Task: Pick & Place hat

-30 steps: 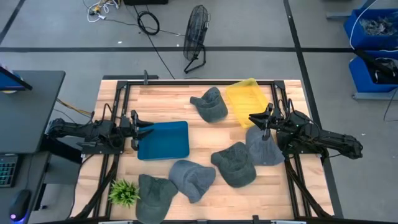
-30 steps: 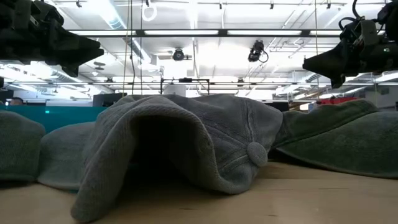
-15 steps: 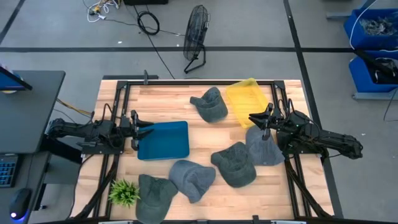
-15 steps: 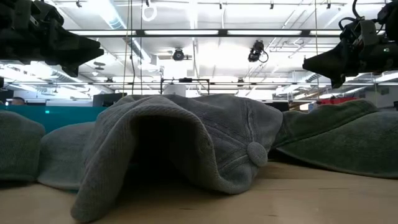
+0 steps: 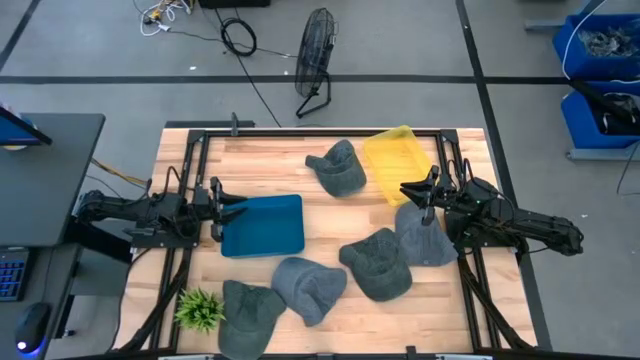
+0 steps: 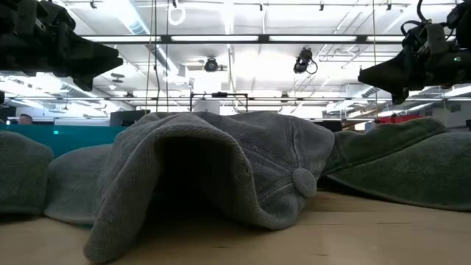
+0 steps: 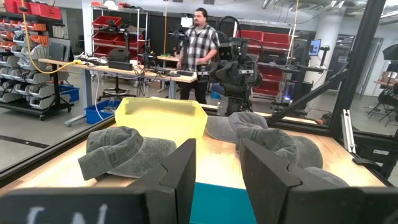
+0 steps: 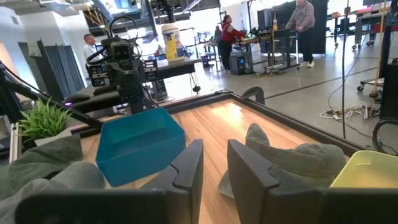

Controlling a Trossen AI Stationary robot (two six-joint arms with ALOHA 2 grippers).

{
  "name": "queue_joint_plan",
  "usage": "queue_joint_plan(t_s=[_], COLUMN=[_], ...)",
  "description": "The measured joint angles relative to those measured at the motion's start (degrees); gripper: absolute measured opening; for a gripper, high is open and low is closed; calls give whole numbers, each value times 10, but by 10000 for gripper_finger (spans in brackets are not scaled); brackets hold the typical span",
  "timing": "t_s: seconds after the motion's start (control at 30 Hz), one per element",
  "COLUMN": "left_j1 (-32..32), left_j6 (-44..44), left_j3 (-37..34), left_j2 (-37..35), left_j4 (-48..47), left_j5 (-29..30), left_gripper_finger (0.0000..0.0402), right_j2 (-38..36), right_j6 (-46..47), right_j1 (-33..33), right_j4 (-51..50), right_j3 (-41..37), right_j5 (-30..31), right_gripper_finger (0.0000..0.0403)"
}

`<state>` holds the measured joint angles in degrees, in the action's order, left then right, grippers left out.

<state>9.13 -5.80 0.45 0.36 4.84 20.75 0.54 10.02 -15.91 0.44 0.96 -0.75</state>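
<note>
Several grey hats lie on the wooden table: one at the far middle (image 5: pixel 336 168), one under my right arm (image 5: pixel 424 237), one beside it (image 5: pixel 378 264), two near the front (image 5: pixel 308 288) (image 5: pixel 248 312). A blue tray (image 5: pixel 263 225) and a yellow tray (image 5: pixel 397 163) stand on the table. My left gripper (image 5: pixel 243 208) is open at the blue tray's left end, above the table. My right gripper (image 5: pixel 404 188) is open beside the yellow tray, above the table. Both hold nothing.
A small green plant (image 5: pixel 198 309) stands at the front left corner. Black frame rails (image 5: pixel 200 150) run along the table's sides. A person (image 7: pixel 198 50) stands in the room beyond the table, and others (image 8: pixel 303 25) farther off.
</note>
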Motion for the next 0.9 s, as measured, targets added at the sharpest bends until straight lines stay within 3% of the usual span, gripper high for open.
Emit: queue_joint_plan(t_s=[0.63, 0.9], left_j1=[0, 0], left_j6=[0, 203], left_j3=[0, 0], left_j2=[0, 0], left_j4=[0, 0], left_j5=[0, 2], left_gripper_finger=[128, 129], right_j2=[0, 0], right_j6=[0, 0], right_j1=[0, 0], right_j4=[0, 0], right_j3=[0, 0], right_j5=[-2, -2], right_gripper_finger=[80, 80])
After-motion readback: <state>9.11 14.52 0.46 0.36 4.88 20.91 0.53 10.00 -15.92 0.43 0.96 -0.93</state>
